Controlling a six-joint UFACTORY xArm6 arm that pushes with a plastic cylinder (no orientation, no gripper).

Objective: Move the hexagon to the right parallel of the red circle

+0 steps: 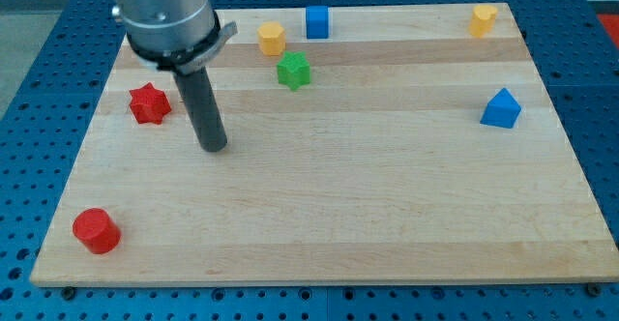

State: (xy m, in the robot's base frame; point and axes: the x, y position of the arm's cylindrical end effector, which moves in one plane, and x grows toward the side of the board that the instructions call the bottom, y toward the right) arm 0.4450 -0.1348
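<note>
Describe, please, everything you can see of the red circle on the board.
The red circle is a short, solid-looking cylinder, uniformly bright red with a matte, plastic-like surface. It stands on its flat end on the wooden board, near the corner at the view's bottom left. Its round top face is slightly lighter than its side. Nothing touches it: the red star sits well above it in the view, and my tip rests on the board up and to the view's right, clearly apart.

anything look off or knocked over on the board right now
Nothing stands out. All the blocks sit flat on the wooden board, none tipped, stacked or hanging over an edge. My tip rests on bare wood, to the right of the red star and touching no block. The yellow hexagon sits near the top edge, the red circle at bottom left.
</note>
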